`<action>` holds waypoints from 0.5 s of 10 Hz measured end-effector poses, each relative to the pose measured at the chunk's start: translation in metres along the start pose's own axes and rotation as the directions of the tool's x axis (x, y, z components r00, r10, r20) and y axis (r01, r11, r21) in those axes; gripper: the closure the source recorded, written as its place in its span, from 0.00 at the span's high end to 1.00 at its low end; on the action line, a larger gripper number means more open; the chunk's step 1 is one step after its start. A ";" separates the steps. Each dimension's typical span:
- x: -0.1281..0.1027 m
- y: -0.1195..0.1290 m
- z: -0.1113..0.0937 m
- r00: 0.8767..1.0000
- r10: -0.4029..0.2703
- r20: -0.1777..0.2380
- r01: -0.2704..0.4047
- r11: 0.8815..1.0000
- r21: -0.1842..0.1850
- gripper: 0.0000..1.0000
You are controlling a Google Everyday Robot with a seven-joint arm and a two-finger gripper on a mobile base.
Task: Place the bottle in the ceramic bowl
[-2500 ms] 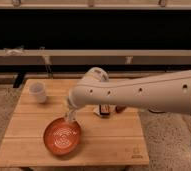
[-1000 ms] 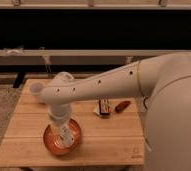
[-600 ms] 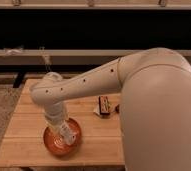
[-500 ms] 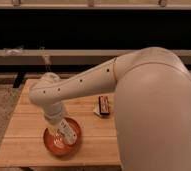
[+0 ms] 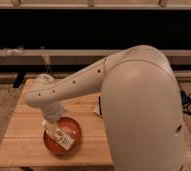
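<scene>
The hand (image 5: 53,125) hangs over the ceramic bowl (image 5: 76,131); finger state: cannot tell. The bottle (image 5: 62,137) lies tilted inside. Whether it is released: cannot tell.

A light wooden table (image 5: 19,145) of planked boards stands on a speckled floor (image 5: 1,102) before a dark wall. On its front half sits the ceramic bowl (image 5: 74,127), shallow, round and orange-red, with pale rings inside. The tool (image 5: 56,131) is over the bowl's left part, and a slim whitish object, apparently the bottle (image 5: 61,137), lies tilted within the bowl at its tip. At the table's right, a small dark object (image 5: 97,111) lies mostly hidden behind the arm.
</scene>
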 end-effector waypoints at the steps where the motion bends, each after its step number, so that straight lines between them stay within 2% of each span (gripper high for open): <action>1: -0.002 -0.005 -0.002 0.999 0.019 0.028 -0.019 1.000 -0.002 0.80; 2: -0.005 -0.015 -0.008 0.996 0.055 0.072 -0.054 0.998 -0.016 0.80; 4: -0.009 -0.040 -0.021 0.980 0.130 0.151 -0.120 0.990 -0.074 0.80; 5: -0.009 -0.050 -0.024 0.973 0.154 0.173 -0.140 0.986 -0.090 0.80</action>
